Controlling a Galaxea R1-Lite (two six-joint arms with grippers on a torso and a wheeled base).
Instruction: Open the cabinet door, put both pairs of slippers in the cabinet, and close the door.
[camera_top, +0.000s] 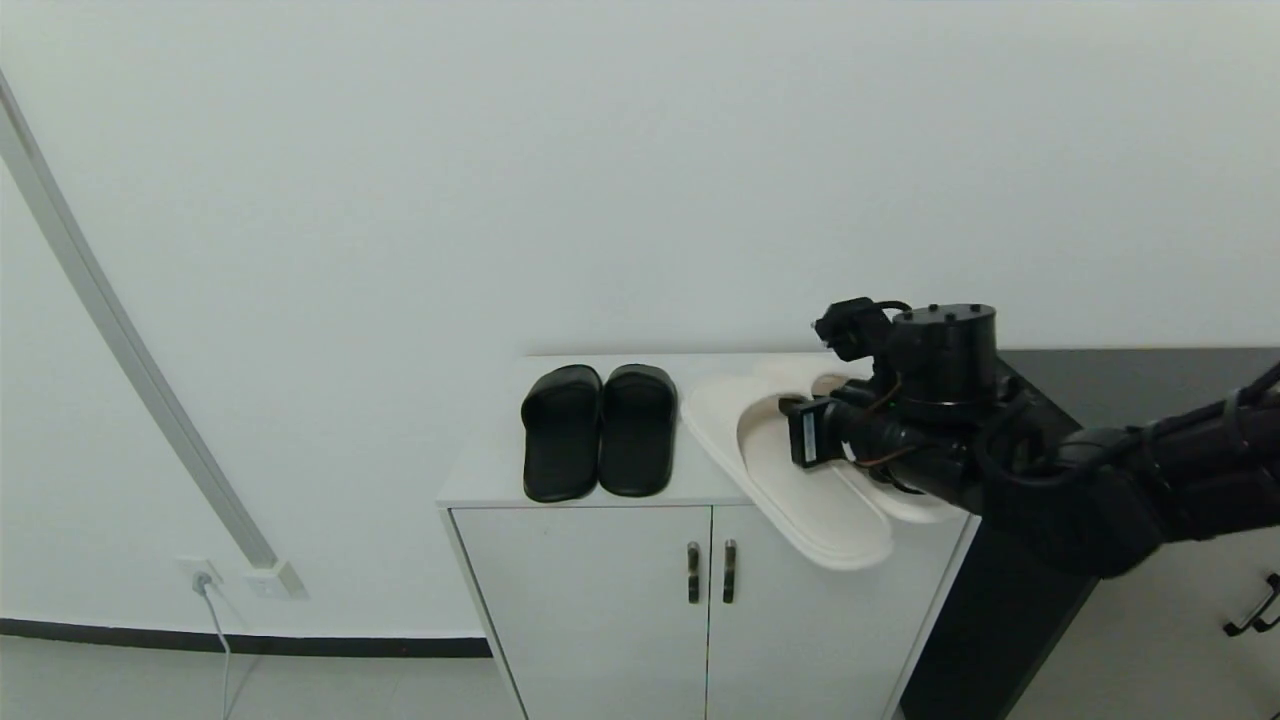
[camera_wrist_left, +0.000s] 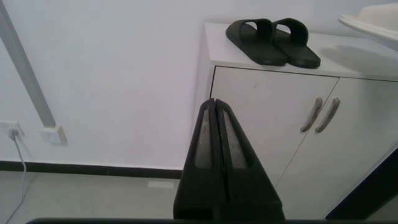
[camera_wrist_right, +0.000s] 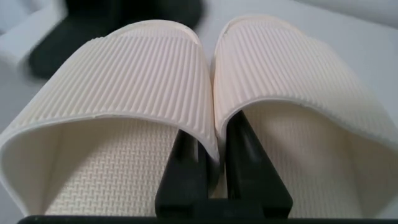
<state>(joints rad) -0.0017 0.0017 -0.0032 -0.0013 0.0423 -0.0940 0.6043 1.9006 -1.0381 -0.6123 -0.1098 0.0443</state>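
- Right gripper (camera_top: 801, 433) – one finger is tucked under each strap of the cream slippers (camera_top: 812, 505). The two inner strap walls are pinched between the fingers, so the gripper is clamped on the pair.
- Cream slippers (camera_wrist_right: 134, 81) – held side by side, sloping down past the front edge of the cabinet (camera_top: 585, 610) at its right end. It is unclear whether their far ends touch the top.
- Black slippers (camera_top: 598, 430) – just beside the right gripper's load, to its left. They lie flat and together on the cabinet top, near the front edge.
- Left gripper (camera_wrist_left: 215, 103) – fingers pressed together and holding nothing. It is low in front of the cabinet (camera_wrist_left: 261, 118), with the black slippers (camera_wrist_left: 273, 38) above and beyond it.
- Doors – both closed, so the inside is hidden. The paired handles (camera_top: 693, 572) at the centre seam lie below and left of the right gripper.
- Surroundings – on the wall left of the cabinet are a slanting conduit (camera_top: 120, 340) and a wall socket (camera_top: 200, 575) with a cable (camera_top: 222, 640), well apart from both grippers.
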